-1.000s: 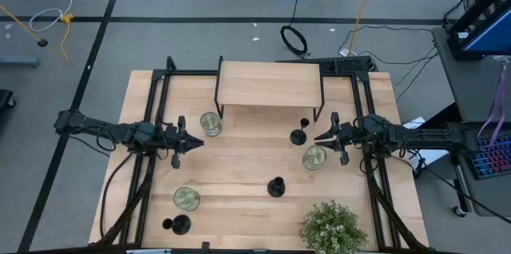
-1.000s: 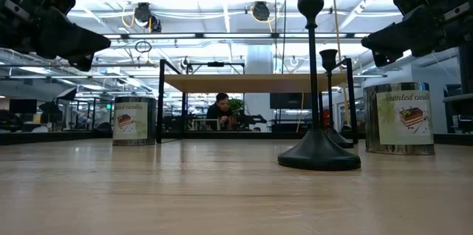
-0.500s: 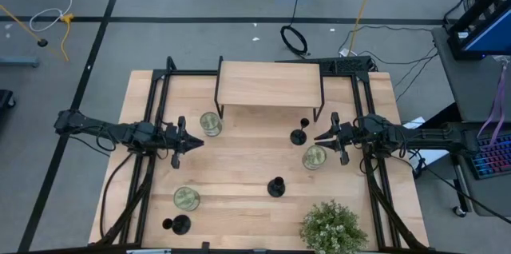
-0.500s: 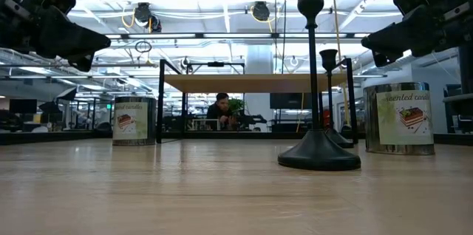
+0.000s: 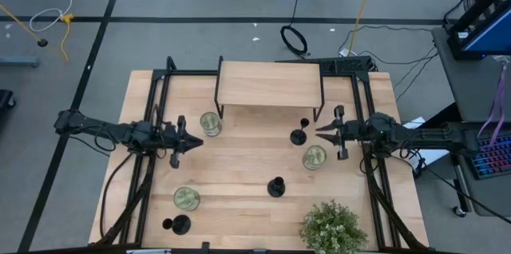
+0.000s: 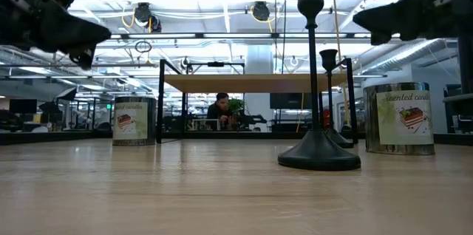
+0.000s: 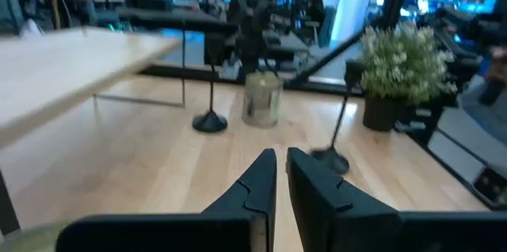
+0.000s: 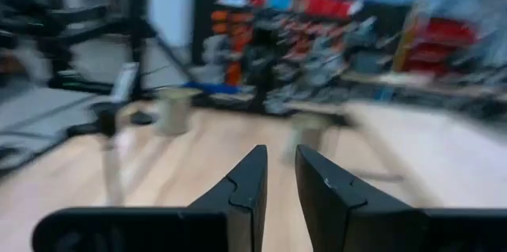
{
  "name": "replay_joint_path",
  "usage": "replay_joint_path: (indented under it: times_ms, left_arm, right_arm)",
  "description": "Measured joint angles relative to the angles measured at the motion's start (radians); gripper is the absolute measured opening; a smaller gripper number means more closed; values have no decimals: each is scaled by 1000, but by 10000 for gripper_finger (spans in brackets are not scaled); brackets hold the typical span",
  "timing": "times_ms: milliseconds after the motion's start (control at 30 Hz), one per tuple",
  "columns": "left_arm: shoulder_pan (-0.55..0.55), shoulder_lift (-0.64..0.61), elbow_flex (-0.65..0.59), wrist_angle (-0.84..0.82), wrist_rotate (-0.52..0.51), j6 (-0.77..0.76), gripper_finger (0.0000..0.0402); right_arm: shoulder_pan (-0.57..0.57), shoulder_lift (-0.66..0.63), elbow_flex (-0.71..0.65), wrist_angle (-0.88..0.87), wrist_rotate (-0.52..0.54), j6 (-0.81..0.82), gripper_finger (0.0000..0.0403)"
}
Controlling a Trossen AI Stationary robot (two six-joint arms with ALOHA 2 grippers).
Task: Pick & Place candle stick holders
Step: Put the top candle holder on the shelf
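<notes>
Three matte-black candle stick holders stand upright on their round bases on the wooden table (image 5: pixel 239 166). One (image 5: pixel 299 136) stands just left of my right gripper, one (image 5: pixel 276 187) stands mid-table toward the near edge, and one (image 5: pixel 177 224) stands at the near left. The mid-table holder (image 6: pixel 316 154) is closest in the low view, and the far one (image 6: pixel 329 61) shows behind it. My left gripper (image 5: pixel 197 142) hovers shut over the table's left half, and shows in its wrist view (image 7: pixel 281 157). My right gripper (image 5: pixel 319 132) hovers part open, clear of the far holder, and shows in its wrist view (image 8: pixel 280 153).
Three glass candle jars stand on the table: far left (image 5: pixel 211 124), right (image 5: pixel 314 157) and near left (image 5: pixel 186 199). A leafy potted plant (image 5: pixel 331 228) stands at the near right edge. A wooden shelf on black legs (image 5: pixel 270 85) stands at the far edge.
My right gripper has risen and gone a little toward the table's far edge, still above the table beside the far holder. The holders have stayed in place.
</notes>
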Motion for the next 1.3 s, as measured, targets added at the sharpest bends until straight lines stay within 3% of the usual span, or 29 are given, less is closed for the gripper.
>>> replay_joint_path:
  times_ms: [167, 267, 433, 600, 800, 1000, 1300]
  left_arm:
    - [1, 0, 0, 96, -38, 57, 42]
    - [1, 0, 0, 131, -57, 65, 63]
    - [1, 0, 0, 184, -57, 94, 126]
    - [1, 0, 0, 236, -49, 115, 163]
    - [1, 0, 1, 201, -48, 117, 158]
    - [1, 3, 0, 185, -48, 117, 144]
    - [1, 2, 0, 211, -56, 115, 136]
  right_arm:
    - [1, 54, 0, -6, 21, 48, 59]
    - [0, 123, 0, 9, 68, 111, 69]
    - [1, 278, 0, 164, 118, 175, 123]
    - [3, 379, 0, 159, 192, 229, 181]
    - [14, 403, 0, 141, 207, 255, 222]
    - [13, 456, 0, 113, 344, 239, 230]
    - [14, 659, 0, 296, 295, 260, 220]
